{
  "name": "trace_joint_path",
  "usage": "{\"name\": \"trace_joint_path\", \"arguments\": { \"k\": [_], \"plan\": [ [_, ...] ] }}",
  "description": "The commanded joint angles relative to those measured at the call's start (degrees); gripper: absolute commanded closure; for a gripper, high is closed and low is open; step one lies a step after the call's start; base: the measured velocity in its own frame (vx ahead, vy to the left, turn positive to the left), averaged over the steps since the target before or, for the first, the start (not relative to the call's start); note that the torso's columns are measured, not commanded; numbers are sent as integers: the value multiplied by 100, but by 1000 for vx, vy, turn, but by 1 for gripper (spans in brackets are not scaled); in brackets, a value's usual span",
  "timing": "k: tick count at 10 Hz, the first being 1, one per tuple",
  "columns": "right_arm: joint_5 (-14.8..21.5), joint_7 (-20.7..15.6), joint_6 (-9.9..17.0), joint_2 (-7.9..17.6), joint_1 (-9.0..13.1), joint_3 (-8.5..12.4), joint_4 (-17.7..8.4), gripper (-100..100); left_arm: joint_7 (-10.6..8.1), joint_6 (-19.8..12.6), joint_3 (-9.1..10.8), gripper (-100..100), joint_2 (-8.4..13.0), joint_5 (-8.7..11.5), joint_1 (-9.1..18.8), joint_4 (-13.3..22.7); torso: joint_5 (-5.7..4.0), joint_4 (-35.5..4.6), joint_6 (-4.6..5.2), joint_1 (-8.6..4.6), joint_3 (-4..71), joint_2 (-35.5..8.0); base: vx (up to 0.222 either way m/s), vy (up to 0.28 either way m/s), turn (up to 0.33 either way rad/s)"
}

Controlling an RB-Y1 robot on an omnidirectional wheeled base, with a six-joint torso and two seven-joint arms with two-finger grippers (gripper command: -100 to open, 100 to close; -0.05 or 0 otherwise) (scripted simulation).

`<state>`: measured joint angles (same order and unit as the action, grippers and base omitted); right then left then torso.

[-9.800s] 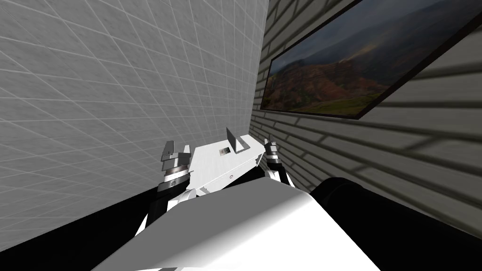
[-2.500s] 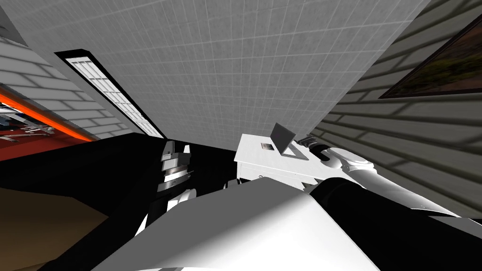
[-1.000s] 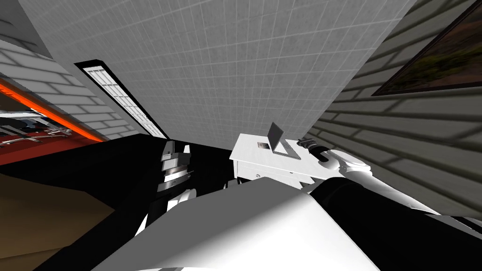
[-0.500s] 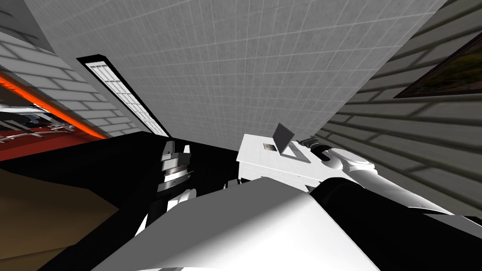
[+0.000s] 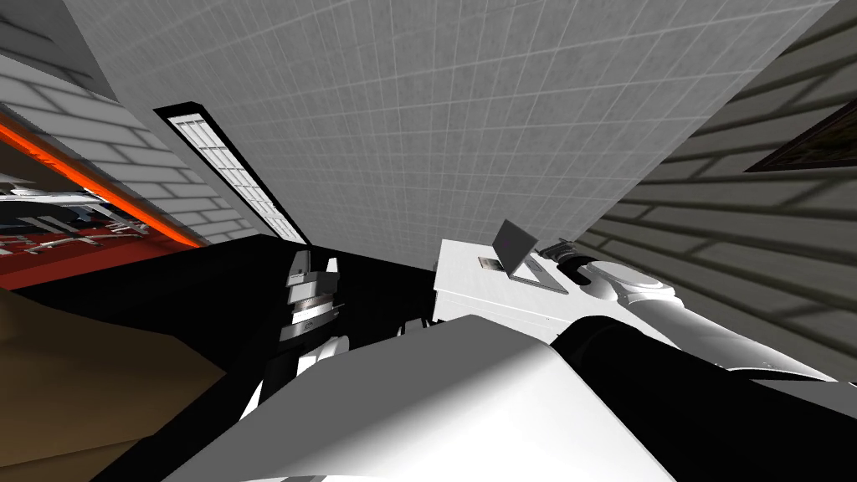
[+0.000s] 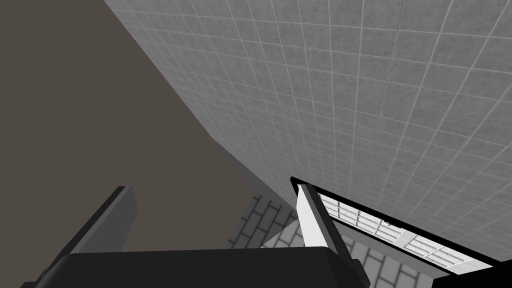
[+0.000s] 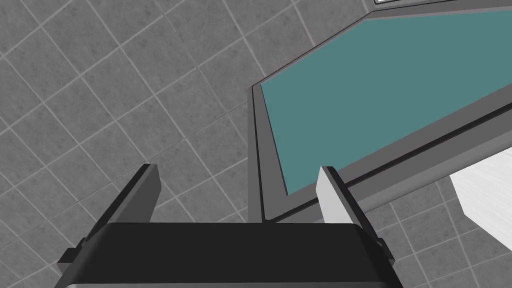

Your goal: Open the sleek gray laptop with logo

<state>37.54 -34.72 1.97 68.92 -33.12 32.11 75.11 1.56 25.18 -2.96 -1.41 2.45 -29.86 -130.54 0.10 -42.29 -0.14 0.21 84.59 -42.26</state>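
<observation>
The grey laptop [image 5: 512,249] stands on the white table [image 5: 469,293] with its lid raised and leaning back. Its teal screen [image 7: 380,90] is lit in the right wrist view. My right gripper [image 7: 239,196] is open, and the lid's corner edge lies between its fingers without touching them. In the head view the right gripper [image 5: 554,249] reaches in at the laptop's right side. My left gripper [image 5: 310,280] is held up away from the table, off to its left, and the left gripper [image 6: 212,220] is open with nothing in it.
A small grey object [image 5: 490,263] lies on the table just left of the laptop. A tiled wall [image 5: 435,125] rises behind the table and a brick wall [image 5: 736,243] runs close along its right. A black area [image 5: 167,293] spreads to the left.
My head view has swung, so the table sits further right in the picture. Since the oldest frame my right arm has stretched out to the laptop's right side. The left arm has not moved.
</observation>
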Motion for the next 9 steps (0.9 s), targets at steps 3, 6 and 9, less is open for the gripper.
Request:
{"name": "trace_joint_path", "arguments": {
  "k": [3, 6, 9],
  "plan": [
    [-152, 146, -80, -82, 105, -20, -89, 100, 0, 0, 2, 0, 1, 0, 1, 0, -18, -3, 14, -43, -11, -15, -11, -15, 4],
    [-470, 464, -269, -253, 324, -59, -257, 100, 0, -1, 3, 0, 3, 0, 3, 1, -20, -8, 16, -49, -22, -35, -129, -154, 11],
    [-655, 641, -346, -338, 419, -79, -323, 100, 0, -1, 3, 0, 3, 0, 2, 1, -7, 5, 12, -8, 7, 12, -93, -127, 6]
  ]
}}
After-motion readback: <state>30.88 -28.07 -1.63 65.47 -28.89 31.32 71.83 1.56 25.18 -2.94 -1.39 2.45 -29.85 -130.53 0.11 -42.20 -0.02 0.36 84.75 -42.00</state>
